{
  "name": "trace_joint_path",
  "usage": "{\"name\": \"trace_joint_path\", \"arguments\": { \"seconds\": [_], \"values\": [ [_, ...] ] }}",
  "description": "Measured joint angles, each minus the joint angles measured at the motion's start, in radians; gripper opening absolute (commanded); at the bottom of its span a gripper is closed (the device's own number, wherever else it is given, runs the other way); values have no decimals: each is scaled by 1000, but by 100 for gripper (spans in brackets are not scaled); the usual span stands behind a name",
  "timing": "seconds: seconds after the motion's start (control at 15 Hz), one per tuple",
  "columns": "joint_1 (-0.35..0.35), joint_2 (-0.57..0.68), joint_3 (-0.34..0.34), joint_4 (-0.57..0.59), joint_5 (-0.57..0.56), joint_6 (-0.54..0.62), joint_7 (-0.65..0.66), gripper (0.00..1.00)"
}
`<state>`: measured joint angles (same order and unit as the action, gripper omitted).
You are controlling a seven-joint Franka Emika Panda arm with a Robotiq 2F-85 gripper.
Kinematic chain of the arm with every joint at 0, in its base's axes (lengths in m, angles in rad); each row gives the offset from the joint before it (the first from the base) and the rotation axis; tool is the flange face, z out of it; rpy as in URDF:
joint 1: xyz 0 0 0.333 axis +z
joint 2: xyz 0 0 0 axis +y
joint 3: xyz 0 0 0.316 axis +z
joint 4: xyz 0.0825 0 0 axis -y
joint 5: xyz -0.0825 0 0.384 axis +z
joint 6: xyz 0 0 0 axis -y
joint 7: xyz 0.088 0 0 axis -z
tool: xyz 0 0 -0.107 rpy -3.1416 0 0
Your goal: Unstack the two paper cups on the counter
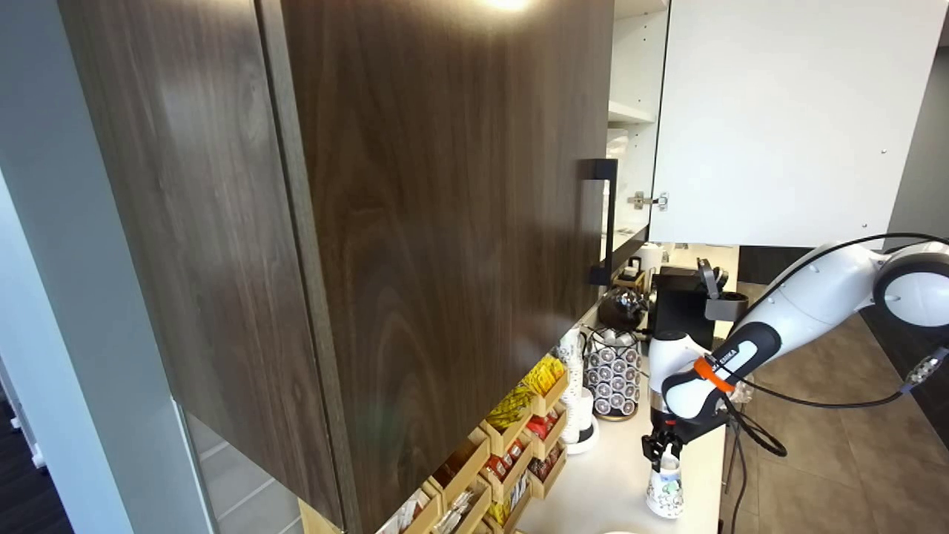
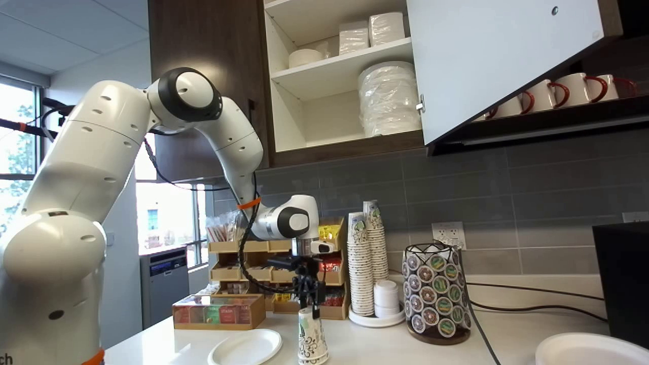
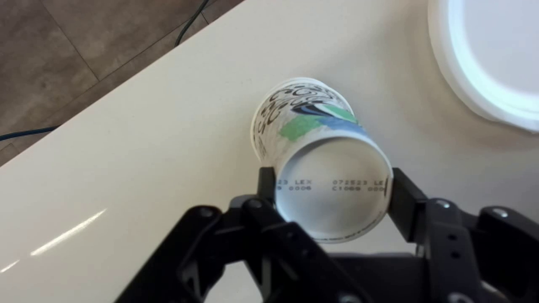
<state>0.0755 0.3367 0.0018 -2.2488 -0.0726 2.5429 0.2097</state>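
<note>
Two paper cups, white with a swirl pattern and green-blue print, stand nested upside down on the light counter (image 2: 370, 350). The upper cup (image 2: 310, 334) covers nearly all of the lower cup (image 2: 313, 361), whose rim shows at the base. The stack also shows in an exterior view (image 1: 665, 495). In the wrist view the upper cup's closed base (image 3: 332, 206) faces the camera. My gripper (image 3: 331, 183) has one black finger against each side of the upper cup near its base. The gripper (image 2: 310, 307) is above the stack in both exterior views.
A white oval plate (image 2: 245, 348) lies beside the cups, with a wooden tea box (image 2: 218, 312) behind it. Tall cup stacks (image 2: 361, 268) and a coffee pod rack (image 2: 437, 299) stand along the back. A cabinet door (image 2: 497, 61) hangs open above. The counter's edge crosses the wrist view.
</note>
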Motion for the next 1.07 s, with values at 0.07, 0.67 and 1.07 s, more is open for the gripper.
{"name": "trace_joint_path", "arguments": {
  "seconds": [0.07,0.67,1.07],
  "values": [
    [0,0,0,0,0,0,0,71],
    [0,0,-2,1,0,0,0,40],
    [1,-1,-3,6,-1,0,0,40]
  ]
}}
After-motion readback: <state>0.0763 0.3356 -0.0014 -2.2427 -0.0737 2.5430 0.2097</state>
